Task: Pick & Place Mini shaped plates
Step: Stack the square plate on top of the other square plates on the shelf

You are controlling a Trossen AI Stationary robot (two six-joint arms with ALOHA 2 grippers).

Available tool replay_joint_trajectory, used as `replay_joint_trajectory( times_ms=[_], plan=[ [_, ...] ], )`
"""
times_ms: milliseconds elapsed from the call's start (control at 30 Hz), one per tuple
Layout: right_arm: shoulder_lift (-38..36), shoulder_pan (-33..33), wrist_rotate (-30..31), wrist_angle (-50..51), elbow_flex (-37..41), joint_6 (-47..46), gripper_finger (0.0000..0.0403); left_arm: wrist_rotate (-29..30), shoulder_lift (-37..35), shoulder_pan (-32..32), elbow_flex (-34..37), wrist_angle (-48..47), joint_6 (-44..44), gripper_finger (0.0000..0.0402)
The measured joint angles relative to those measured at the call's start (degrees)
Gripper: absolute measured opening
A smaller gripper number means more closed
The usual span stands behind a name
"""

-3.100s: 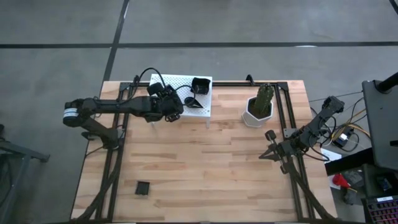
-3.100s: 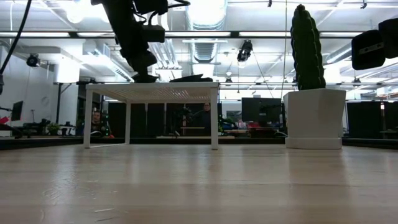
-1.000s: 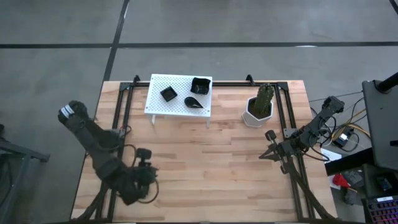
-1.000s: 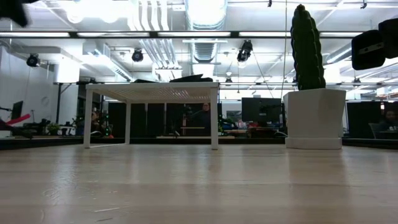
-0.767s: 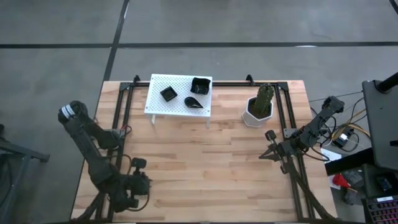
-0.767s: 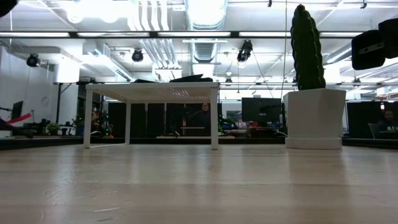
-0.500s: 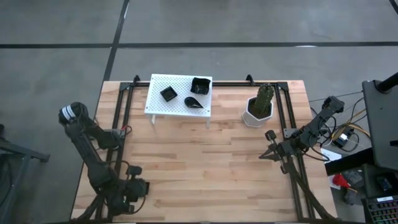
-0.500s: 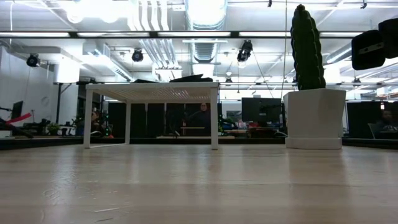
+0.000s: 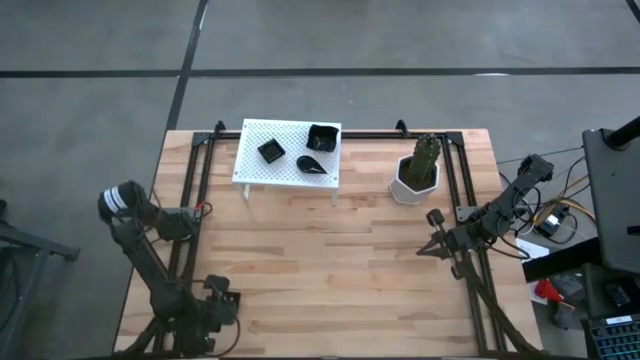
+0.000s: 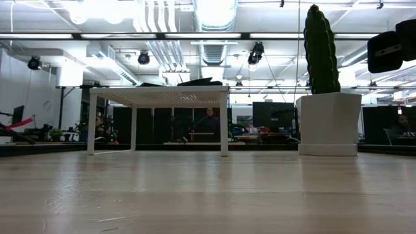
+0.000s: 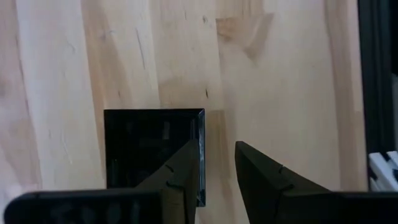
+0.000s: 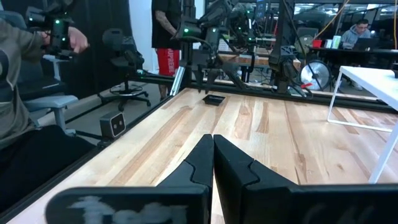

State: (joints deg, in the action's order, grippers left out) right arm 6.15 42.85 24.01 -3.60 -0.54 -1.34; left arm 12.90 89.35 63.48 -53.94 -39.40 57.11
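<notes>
A small black square plate [image 11: 152, 146] lies flat on the wood near the table's near left corner, seen far off as plate [image 12: 214, 99] in the right wrist view. My left gripper [image 11: 217, 171] hangs over it, pointing steeply down and open; one finger is over the plate's edge and the other over bare wood beside it. Whether either touches I cannot tell. On the white rack [image 9: 262, 170] lie a small square dish [image 9: 271, 150], a raised-rim square dish [image 9: 322, 136] and a teardrop dish [image 9: 315, 164]. My right gripper [image 12: 213, 152] rests shut at the table's right.
A white pot with a green cactus [image 9: 416, 172] stands at the far right, to the right of the rack. Dark frame rails [image 9: 190, 230] run along the table's left and right sides. Bare wood stretches across the table's middle [image 9: 330, 260]. People sit in the room beyond.
My left arm has swung toward the table's near left corner and sunk over the square plate, its gripper tipping more steeply downward. The plate and the dishes on the rack have stayed in place.
</notes>
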Motion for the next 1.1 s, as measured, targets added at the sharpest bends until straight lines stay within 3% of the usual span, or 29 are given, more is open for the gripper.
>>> replay_joint_trajectory(
  times_ms=[500, 633, 833, 1100],
  plan=[
    [0.0, 0.0, 0.0, 0.0, 0.0, 0.0, 0.0008, 0.9, 6.8, 0.0, -0.6, -0.2, -2.9, 0.0097],
    [0.0, 0.0, 0.0, 0.0, 0.0, 0.0, 0.0008, 1.0, 7.0, 0.0, -0.7, -0.5, -2.6, 0.0075],
    [0.0, 0.0, 0.0, 0.0, 0.0, -0.1, 0.0008, 0.8, 7.0, 0.0, -1.7, -0.6, -2.8, 0.0013],
    [0.0, 0.0, 0.0, 0.0, 0.0, 0.0, 0.0008, 5.1, 7.0, -0.7, -5.2, -6.3, -2.7, 0.0002]
  ],
)
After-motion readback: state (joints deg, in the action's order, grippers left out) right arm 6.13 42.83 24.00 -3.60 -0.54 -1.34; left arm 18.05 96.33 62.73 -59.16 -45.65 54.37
